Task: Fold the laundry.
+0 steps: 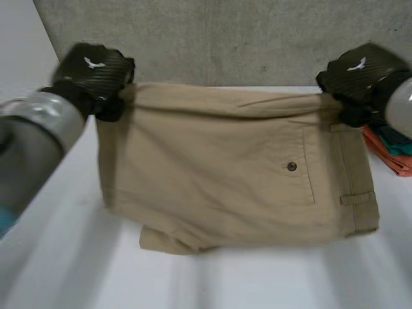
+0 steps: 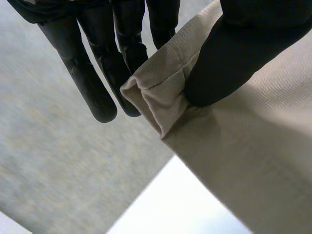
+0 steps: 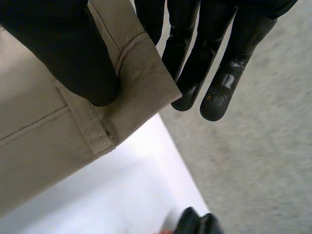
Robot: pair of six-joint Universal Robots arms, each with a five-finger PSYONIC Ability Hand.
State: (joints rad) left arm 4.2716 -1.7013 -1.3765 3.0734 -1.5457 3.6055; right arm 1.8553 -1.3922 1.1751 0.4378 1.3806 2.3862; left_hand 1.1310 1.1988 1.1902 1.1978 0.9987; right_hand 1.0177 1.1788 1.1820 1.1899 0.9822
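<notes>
Tan twill trousers (image 1: 225,174) hang folded above the white worktop (image 1: 257,277), with their far edge taken up at both ends. The left hand (image 1: 93,74) pinches the hemmed corner and the right hand (image 1: 357,77) the waistband corner. Each has its thumb pressed onto the cloth against straight fingers behind it.

Both holds sit close to the very corners, so I judge that a firm pull could slip one free and let the fold land skew. A lower layer (image 1: 167,241) juts out at the near edge, and dragging may spread it further. The right hand is just beside a pile of orange and teal cloth (image 1: 389,151), which a sweep might snag.

The head view gives the whole garment, its pocket button (image 1: 291,167) and the pile. The wrist views give the pinches themselves, and the right one shows a belt loop (image 3: 97,129) beside the thumb.
</notes>
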